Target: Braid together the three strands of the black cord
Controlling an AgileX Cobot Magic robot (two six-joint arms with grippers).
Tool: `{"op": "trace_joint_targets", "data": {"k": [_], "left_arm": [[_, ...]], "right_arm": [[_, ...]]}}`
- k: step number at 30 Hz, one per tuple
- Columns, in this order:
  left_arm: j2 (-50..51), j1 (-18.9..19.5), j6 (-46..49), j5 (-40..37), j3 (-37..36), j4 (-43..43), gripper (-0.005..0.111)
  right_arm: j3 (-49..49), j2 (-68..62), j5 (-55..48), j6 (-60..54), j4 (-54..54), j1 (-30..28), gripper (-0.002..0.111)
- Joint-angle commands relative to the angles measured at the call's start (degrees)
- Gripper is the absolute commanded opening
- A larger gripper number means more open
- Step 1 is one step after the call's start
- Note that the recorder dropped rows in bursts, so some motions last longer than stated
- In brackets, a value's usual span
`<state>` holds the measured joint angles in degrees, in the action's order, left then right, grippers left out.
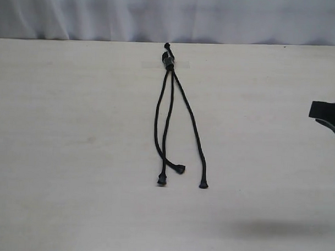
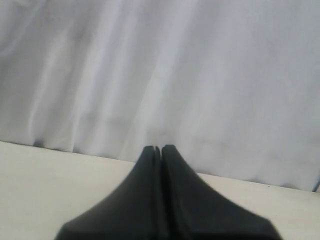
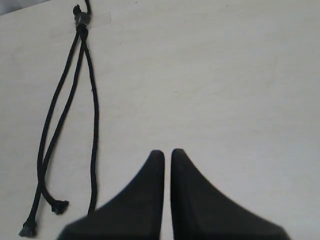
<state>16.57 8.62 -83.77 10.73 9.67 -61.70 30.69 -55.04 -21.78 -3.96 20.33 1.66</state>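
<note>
The black cord (image 1: 169, 61) lies on the pale table with its knot at the far side, held under a strip of clear tape. Its three strands (image 1: 191, 121) run toward the near edge. The two left ones cross just above their knobbed tips; the right one lies apart. The right wrist view shows the cord (image 3: 81, 20) and strands (image 3: 65, 105), with one tip hidden behind a finger. My right gripper (image 3: 167, 152) is shut with nothing in it, hovering to the right of the cord (image 1: 326, 115). My left gripper (image 2: 160, 148) is shut and empty, facing the curtain, out of the exterior view.
A white curtain (image 1: 171, 15) hangs behind the table's far edge. The clear tape (image 1: 179, 63) pins the knot end near that edge. A shadow of the right arm (image 1: 279, 228) falls on the table at the near right.
</note>
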Motion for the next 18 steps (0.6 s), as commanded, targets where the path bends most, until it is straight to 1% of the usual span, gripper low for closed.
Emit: {"op": "trace_joint_targets", "data": {"k": [1, 3, 6, 9, 10, 11, 12, 13, 14, 15, 16, 17, 18], "left_arm": [[0.3, -0.1, -0.1, 2.1, 0.5, -0.6, 0.000], [0.3, 0.1, -0.1, 0.8, 0.5, -0.6, 0.000], [0.9, 0.1, -0.1, -6.6, 0.7, -0.5, 0.000], [6.2, 0.1, 1.0, -20.8, 4.7, -0.5, 0.000], [9.5, 0.1, 4.6, -25.2, 7.2, -0.4, 0.000], [13.5, 0.1, 10.7, -28.8, 10.1, 1.6, 0.000], [18.1, 0.1, 17.4, -32.8, 12.7, 6.9, 0.000], [23.3, 0.1, 28.4, -37.9, 16.6, 14.8, 0.000], [28.9, 0.1, 41.3, -44.1, 21.0, 23.7, 0.000], [33.6, 0.1, 53.7, -49.5, 25.6, 30.6, 0.000], [39.5, 0.1, 63.8, -56.2, 30.0, 38.4, 0.000], [45.2, 0.1, 71.3, -62.0, 34.0, 45.3, 0.000], [49.6, 0.1, 75.6, -65.5, 36.6, 50.4, 0.000]], "right_arm": [[0.3, -0.1, 1.1, -0.4, 1.3, -0.2, 0.004], [0.3, -0.1, 1.1, -0.4, 2.2, -0.2, 0.004], [0.3, -0.1, 1.1, -0.4, 5.5, -0.2, 0.004], [0.3, -0.1, 1.2, -1.0, 8.5, -0.2, 0.004], [0.3, -0.1, 1.2, -1.9, 9.0, -0.2, 0.004], [0.3, -0.1, 1.2, -3.0, 9.0, -0.2, 0.004], [0.3, -0.1, 1.2, -3.6, 9.0, -0.2, 0.004], [0.3, -0.1, 1.2, -4.2, 9.0, -0.2, 0.004], [0.3, -0.1, 1.2, -4.3, 9.0, -0.2, 0.004], [0.3, -0.1, 1.2, -4.3, 9.0, -0.2, 0.004], [0.3, -0.1, 1.2, -4.4, 9.0, -0.2, 0.004], [0.3, -0.1, 1.2, -4.9, 9.0, -0.2, 0.004], [0.3, -0.1, 1.2, -6.0, 9.0, -0.2, 0.004]]}}
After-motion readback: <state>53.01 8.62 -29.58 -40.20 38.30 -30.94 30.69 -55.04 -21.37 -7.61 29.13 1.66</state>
